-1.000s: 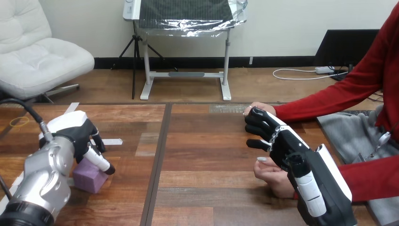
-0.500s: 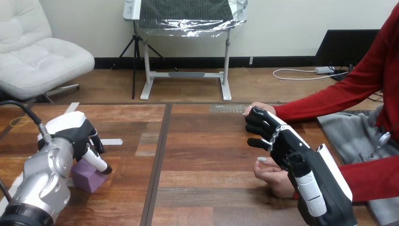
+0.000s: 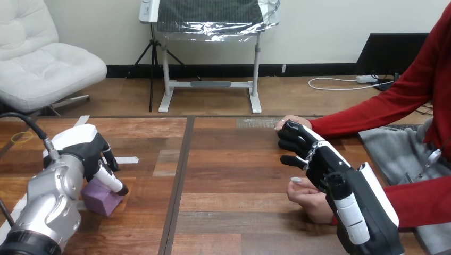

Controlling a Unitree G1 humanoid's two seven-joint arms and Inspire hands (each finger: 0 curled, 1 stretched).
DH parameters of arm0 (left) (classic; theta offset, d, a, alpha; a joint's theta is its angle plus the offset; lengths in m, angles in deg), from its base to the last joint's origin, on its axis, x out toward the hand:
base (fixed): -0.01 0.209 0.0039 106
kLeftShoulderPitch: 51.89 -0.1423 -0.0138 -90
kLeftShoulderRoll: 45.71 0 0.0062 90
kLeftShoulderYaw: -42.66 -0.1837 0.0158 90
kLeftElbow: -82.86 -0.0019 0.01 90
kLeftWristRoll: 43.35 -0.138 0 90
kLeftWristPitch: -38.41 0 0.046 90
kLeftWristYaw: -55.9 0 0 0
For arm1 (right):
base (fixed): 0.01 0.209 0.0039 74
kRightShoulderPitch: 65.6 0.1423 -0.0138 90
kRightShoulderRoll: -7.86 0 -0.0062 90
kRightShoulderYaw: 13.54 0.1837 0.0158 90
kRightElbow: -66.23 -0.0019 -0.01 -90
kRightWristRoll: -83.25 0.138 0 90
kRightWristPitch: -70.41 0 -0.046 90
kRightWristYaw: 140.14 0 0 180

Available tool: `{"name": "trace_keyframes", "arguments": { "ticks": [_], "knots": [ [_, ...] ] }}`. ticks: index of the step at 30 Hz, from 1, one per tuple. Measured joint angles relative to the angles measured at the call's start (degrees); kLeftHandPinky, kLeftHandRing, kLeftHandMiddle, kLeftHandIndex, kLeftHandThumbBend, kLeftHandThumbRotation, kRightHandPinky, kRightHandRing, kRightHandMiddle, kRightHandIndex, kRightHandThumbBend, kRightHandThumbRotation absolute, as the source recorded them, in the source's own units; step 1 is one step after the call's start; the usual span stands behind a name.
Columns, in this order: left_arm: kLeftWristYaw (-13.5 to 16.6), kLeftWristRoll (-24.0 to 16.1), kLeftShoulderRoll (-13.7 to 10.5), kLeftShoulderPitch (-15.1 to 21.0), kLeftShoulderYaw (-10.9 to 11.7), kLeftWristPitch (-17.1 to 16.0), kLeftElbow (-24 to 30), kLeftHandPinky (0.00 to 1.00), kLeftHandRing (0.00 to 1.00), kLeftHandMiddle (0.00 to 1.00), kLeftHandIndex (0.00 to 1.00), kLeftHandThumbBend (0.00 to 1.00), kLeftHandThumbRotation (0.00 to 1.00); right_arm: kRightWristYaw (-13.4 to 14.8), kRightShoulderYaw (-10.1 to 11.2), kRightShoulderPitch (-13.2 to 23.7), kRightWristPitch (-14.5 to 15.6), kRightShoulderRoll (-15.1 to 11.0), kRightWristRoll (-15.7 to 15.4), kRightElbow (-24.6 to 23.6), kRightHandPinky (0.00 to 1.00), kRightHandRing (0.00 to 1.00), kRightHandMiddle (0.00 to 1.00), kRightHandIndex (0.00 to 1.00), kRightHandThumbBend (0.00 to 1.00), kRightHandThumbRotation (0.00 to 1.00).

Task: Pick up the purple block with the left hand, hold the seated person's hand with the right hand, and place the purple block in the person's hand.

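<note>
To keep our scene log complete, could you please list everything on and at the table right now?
table: one, brown wood, across the view.
purple block: one, purple, on the table at left, partly under the left hand.
tape strips: at least two, white, on the table's left part.
band: one, yellow, table's far left.
person's farther hand: one, just beyond the right hand.
person's nearer hand: one, beside the right hand.
left hand: one, black and white, over the block.
right hand: one, black and white, between the person's hands.
</note>
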Motion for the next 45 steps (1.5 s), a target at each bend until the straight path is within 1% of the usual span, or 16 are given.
{"name": "trace_keyframes", "arguments": {
  "ticks": [7,11,15,16,17,20,26,29,33,45],
  "knots": [
    [-0.30,0.00,0.00,0.00,0.00,0.70,0.33,0.33,0.43,0.51,0.48,0.74,0.00,0.02,0.01,0.00,0.00,0.00,0.00,0.00,0.83,0.89,0.89,0.89,0.75,1.00],
    [-1.44,-0.66,-0.02,0.00,-0.31,2.19,0.84,0.27,0.39,0.49,0.54,0.79,0.00,0.10,0.03,0.00,0.00,0.00,-0.07,0.00,0.83,0.89,0.89,0.89,0.75,1.00],
    [-2.67,-2.57,-0.06,0.00,-1.03,3.72,1.28,0.26,0.39,0.51,0.62,0.82,0.01,0.20,0.04,0.00,0.00,0.00,-0.09,0.00,0.83,0.89,0.89,0.89,0.75,1.00],
    [-2.87,-2.79,-0.08,0.00,-1.15,4.01,1.34,0.28,0.43,0.55,0.64,0.82,0.02,0.22,0.04,0.00,0.00,0.00,-0.09,0.00,0.83,0.89,0.89,0.89,0.76,1.00],
    [-3.12,-3.14,-0.12,0.00,-1.26,4.28,1.42,0.32,0.50,0.60,0.67,0.83,0.04,0.24,0.04,0.00,0.00,0.00,-0.09,0.00,0.83,0.89,0.89,0.89,0.76,1.00],
    [-3.69,-4.52,-0.29,0.05,-1.78,4.79,1.70,0.39,0.60,0.68,0.71,0.84,0.08,0.30,0.05,0.00,0.00,0.00,-0.09,0.00,0.83,0.89,0.89,0.89,0.76,1.00],
    [-4.60,-6.46,-0.63,0.16,-2.65,5.24,1.89,0.53,0.74,0.79,0.77,0.86,0.14,0.36,0.05,0.00,0.00,0.00,-0.10,0.00,0.83,0.89,0.89,0.89,0.75,1.00],
    [-5.10,-6.80,-0.64,0.16,-2.77,5.41,1.89,0.56,0.76,0.81,0.78,0.87,0.15,0.44,0.06,0.00,0.00,0.00,-0.10,0.00,0.83,0.89,0.89,0.89,0.75,1.00],
    [-5.52,-6.87,-0.64,0.15,-2.83,5.47,1.88,0.58,0.77,0.81,0.79,0.87,0.18,0.54,0.07,0.00,0.00,0.00,-0.12,0.00,0.83,0.89,0.89,0.89,0.76,1.00],
    [-6.88,-6.86,-0.65,0.15,-2.83,5.41,1.89,0.60,0.78,0.83,0.81,0.86,0.24,0.68,0.09,0.01,0.00,0.00,-0.15,0.00,0.83,0.88,0.88,0.89,0.76,1.00]
  ]
}}
